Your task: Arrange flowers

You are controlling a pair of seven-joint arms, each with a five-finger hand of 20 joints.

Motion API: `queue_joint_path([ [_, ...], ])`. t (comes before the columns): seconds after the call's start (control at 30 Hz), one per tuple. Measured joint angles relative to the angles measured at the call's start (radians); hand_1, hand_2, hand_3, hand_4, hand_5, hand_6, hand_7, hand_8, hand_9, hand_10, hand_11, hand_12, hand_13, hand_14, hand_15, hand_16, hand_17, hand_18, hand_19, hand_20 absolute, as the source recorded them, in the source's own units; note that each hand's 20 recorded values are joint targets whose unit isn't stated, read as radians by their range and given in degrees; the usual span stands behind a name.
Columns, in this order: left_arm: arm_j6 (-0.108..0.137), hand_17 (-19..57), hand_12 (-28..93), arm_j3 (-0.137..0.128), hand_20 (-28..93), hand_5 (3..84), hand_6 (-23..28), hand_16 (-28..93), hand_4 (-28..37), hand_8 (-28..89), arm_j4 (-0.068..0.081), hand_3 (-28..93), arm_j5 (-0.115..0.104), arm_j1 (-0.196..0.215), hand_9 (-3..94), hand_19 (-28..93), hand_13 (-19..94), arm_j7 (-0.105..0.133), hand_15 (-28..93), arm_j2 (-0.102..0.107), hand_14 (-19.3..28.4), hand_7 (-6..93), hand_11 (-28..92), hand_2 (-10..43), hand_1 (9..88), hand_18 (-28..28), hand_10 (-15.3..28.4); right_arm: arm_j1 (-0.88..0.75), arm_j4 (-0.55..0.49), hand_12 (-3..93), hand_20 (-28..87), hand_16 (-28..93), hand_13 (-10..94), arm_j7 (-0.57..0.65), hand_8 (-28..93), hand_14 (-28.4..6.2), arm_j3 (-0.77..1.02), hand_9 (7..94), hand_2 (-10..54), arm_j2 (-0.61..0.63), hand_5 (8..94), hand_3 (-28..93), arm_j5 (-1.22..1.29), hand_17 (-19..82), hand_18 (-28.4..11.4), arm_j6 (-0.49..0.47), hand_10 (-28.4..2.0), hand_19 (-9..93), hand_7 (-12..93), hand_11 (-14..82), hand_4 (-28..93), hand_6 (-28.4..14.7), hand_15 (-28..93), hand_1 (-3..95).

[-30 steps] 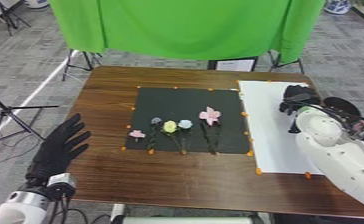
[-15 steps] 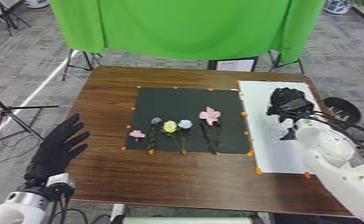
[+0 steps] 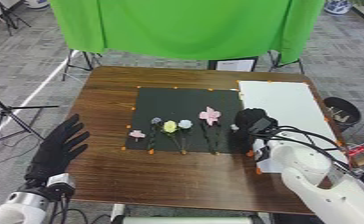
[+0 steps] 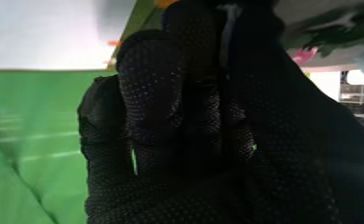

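Observation:
On the black mat (image 3: 189, 100) lie a small pink flower (image 3: 137, 134), a purple one (image 3: 156, 121), a yellow one (image 3: 170, 127), a pale blue one (image 3: 185, 124) and a larger pink one (image 3: 210, 115), stems towards the robot. My right hand (image 3: 254, 122) is over the mat's right edge, with a small whitish flower head (image 3: 234, 127) at its fingertips. In the right wrist view, the thumb and fingers of my right hand (image 4: 174, 195) pinch a thin pale piece (image 4: 227, 35). My left hand (image 3: 52, 152) stays beside the table's left edge, fingers straight.
A white sheet (image 3: 281, 100) lies right of the mat, partly under the right arm. Orange markers line the mat and sheet. The brown table (image 3: 161, 175) extends around them; a dark round bin (image 3: 341, 110) stands off its right side. A green cloth (image 3: 187, 30) hangs behind.
My right hand has moved left and somewhat nearer the robot, from the white sheet to the black mat's right edge. The left hand and the flowers on the mat have kept still.

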Motion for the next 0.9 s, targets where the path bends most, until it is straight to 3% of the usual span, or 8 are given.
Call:
queue_joint_path([
  [0.1, 0.0, -13.9, 20, -0.002, 10, 23.6, 2.9, 4, -25.1, -9, -0.001, 69, 0.0, 0.003, 18.1, 36, 14, 0.0, 25, -0.002, 13.7, 17.5, 15, -0.1, 25.9, 21.4, 10.4, -0.002, 0.0, 25.6, 52, 30, 75, -0.001, -4, -4.7, 0.016, 81.9, -9.5, -0.007, 70.2, 82, 0.022, 28, -18.9, -0.015, -7.7, 77, 38, 28.7, -28, 3.0, 58, 31.3],
  [0.13, 0.0, -13.9, 20, -0.003, 10, 23.6, 2.9, 4, -25.1, -9, -0.001, 69, 0.0, 0.004, 18.1, 36, 14, 0.0, 25, -0.003, 13.7, 17.4, 15, -0.1, 25.9, 21.4, 10.4, -0.004, 0.0, 25.0, 53, 29, 73, -0.002, -14, -5.3, 0.024, 80.8, -9.5, -0.009, 69.7, 84, 0.033, 27, -19.5, -0.018, -8.1, 76, 36, 29.1, -28, 3.2, 59, 25.9],
  [0.17, 0.0, -13.9, 20, -0.004, 10, 23.6, 2.9, 4, -25.1, -9, -0.001, 69, 0.0, 0.005, 18.1, 36, 14, 0.0, 25, -0.003, 13.7, 17.4, 15, -0.1, 25.8, 21.4, 10.3, -0.006, 0.0, 25.0, 53, 30, 73, -0.002, -16, -5.6, 0.032, 79.9, -9.5, -0.011, 69.0, 85, 0.048, 26, -19.9, -0.022, -8.3, 76, 36, 29.4, -28, 2.9, 59, 23.6],
  [0.53, 0.0, -13.9, 20, -0.014, 10, 23.6, 2.9, 4, -25.1, -9, -0.003, 70, 0.0, 0.017, 18.0, 36, 14, 0.001, 25, -0.006, 13.7, 17.4, 15, -0.3, 25.7, 21.4, 10.3, -0.059, -0.078, 25.7, 54, 29, 64, -0.046, -16, -7.8, 0.139, 67.2, -9.5, -0.018, 58.2, 85, 0.132, 22, -21.1, -0.116, -9.4, 73, 35, 30.9, -28, 0.3, 61, 18.3],
  [0.6, 0.0, -13.9, 20, -0.014, 10, 23.6, 2.9, 4, -25.1, -9, -0.003, 70, 0.0, 0.018, 18.0, 36, 14, 0.001, 25, -0.006, 13.8, 17.3, 15, -0.2, 25.8, 21.4, 10.3, -0.078, -0.109, 25.8, 54, 28, 59, -0.055, -16, -8.5, 0.16, 62.7, -9.5, -0.018, 54.1, 86, 0.129, 20, -21.2, -0.155, -9.5, 73, 35, 32.7, -28, -0.3, 62, 17.7],
  [0.73, -0.001, -13.9, 20, -0.014, 10, 23.7, 3.0, 4, -25.2, -9, -0.004, 69, 0.0, 0.017, 17.9, 36, 14, 0.002, 25, -0.004, 13.7, 17.2, 15, -0.3, 25.8, 21.4, 10.4, -0.146, -0.176, 25.5, 47, 21, 39, -0.065, -16, -9.9, 0.25, 44.6, -8.7, -0.027, 41.6, 89, 0.165, 13, -21.5, -0.244, -10.8, 61, 35, 31.2, -28, -2.1, 57, 17.9],
  [0.9, -0.001, -14.0, 20, -0.015, 10, 22.8, 2.7, 4, -25.8, -9, -0.016, 68, 0.002, 0.018, 16.6, 35, 13, 0.016, 24, -0.009, 13.3, 17.2, 14, -1.2, 25.4, 21.7, 10.1, -0.289, -0.253, 24.8, 35, 21, 27, -0.058, -14, -10.8, 0.475, 34.8, -4.4, -0.082, 33.4, 89, 0.474, 8, -21.6, -0.233, -13.3, 50, 26, 16.9, -26, -1.5, 37, 15.9],
])
